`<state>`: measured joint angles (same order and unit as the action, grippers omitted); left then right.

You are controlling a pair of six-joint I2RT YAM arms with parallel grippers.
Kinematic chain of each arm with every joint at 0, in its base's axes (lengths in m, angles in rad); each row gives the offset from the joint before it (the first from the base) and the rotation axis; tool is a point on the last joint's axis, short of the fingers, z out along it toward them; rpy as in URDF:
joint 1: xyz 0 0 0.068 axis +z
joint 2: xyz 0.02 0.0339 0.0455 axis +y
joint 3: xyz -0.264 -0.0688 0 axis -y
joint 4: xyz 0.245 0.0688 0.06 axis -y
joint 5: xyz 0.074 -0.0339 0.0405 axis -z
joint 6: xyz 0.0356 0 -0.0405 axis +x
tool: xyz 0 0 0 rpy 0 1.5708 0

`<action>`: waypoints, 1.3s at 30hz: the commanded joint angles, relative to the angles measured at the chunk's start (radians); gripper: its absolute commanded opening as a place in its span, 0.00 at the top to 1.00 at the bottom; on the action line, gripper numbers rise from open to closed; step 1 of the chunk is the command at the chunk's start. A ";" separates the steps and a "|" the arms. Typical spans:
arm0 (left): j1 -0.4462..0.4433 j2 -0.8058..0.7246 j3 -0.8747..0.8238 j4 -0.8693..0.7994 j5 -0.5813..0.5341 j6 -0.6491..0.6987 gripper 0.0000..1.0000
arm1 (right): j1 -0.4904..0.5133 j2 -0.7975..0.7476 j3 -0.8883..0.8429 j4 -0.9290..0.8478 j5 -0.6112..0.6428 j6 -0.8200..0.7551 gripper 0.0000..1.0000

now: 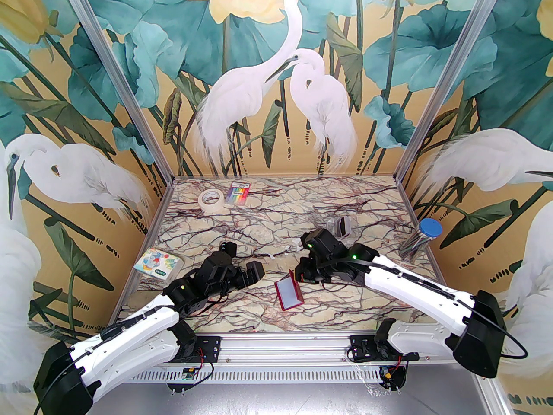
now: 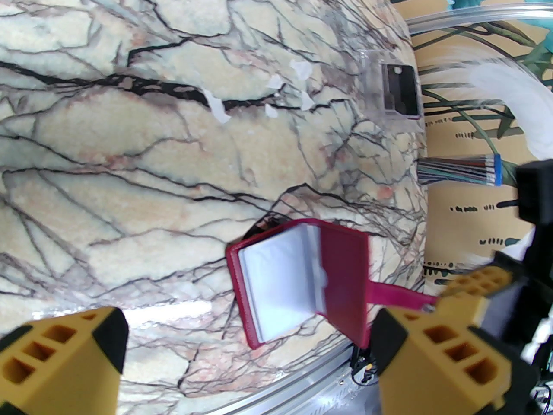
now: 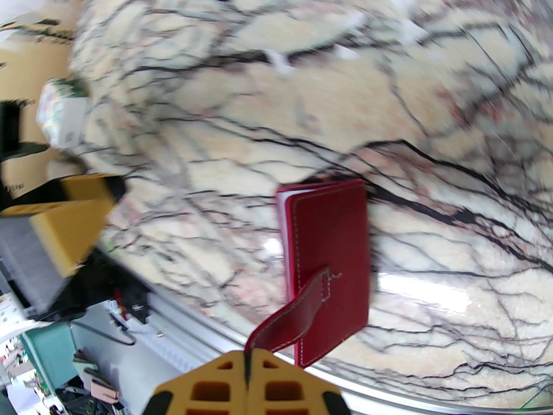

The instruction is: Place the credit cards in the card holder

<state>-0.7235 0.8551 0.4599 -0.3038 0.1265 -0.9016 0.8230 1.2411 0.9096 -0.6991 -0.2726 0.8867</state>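
Right, the left gripper point(image 2: 250, 335) has its jaws spread wide, yellow fingers point(image 2: 65, 361) far apart with nothing between them and nothing touching them. It hangs low over the marble table point(image 1: 259, 231), just left of the card holder point(image 1: 289, 294).

Over to the right gripper point(image 3: 248, 361): its jaws are pressed together, pinching the end of the red snap tab point(image 3: 298, 314), and that strap runs taut from the holder's outer cover up into the fingertips. From the left wrist view you can see those fingers point(image 2: 475, 283) clamped on the tab's tip.

The card holder point(image 2: 302, 283) sits between the two grippers, near the front edge of the table, opened like a book and tilted, pale inner sleeves point(image 2: 276, 283) facing the left arm. No card shows in those sleeves.

The credit cards point(image 1: 343, 225) stand in a clear plastic case point(image 2: 371, 84) further back on the right, well apart from the holder, a black card point(image 2: 402, 89) facing out.

Around the edges: a tape roll point(image 1: 211, 200) and a rainbow-striped packet point(image 1: 240, 193) at the back, a blue-capped tube point(image 1: 421, 236) on the right, a printed packet point(image 1: 156, 263) on the left.
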 commanded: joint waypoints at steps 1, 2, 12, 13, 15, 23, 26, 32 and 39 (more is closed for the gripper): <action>0.009 0.046 -0.020 0.107 0.100 -0.003 0.14 | -0.040 -0.037 -0.058 0.021 0.040 0.033 1.00; 0.008 0.069 -0.020 0.130 0.124 -0.006 0.17 | -0.048 -0.043 -0.069 0.018 0.045 0.031 1.00; -0.044 0.325 0.041 0.308 0.279 -0.007 0.46 | -0.121 -0.074 -0.176 -0.028 0.103 -0.004 1.00; -0.062 0.348 0.056 0.311 0.279 -0.005 0.47 | -0.123 -0.073 -0.183 -0.027 0.107 -0.005 1.00; -0.086 0.392 0.075 0.325 0.278 -0.008 0.50 | -0.125 -0.074 -0.200 -0.016 0.107 -0.001 1.00; -0.124 0.529 0.089 0.395 0.288 -0.039 0.62 | -0.129 -0.067 -0.241 0.009 0.112 -0.001 1.00; -0.123 0.550 0.089 0.394 0.285 -0.037 0.65 | -0.130 -0.066 -0.251 0.010 0.115 -0.005 1.00; -0.123 0.594 0.087 0.403 0.278 -0.039 0.66 | -0.133 -0.046 -0.266 0.018 0.125 -0.014 1.00; -0.123 0.649 0.074 0.431 0.273 -0.049 0.68 | -0.132 -0.009 -0.267 0.007 0.161 -0.028 1.00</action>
<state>-0.8391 1.4773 0.5323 0.0891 0.3889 -0.9348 0.6979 1.2167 0.6537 -0.6914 -0.1513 0.8856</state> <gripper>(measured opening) 0.323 0.031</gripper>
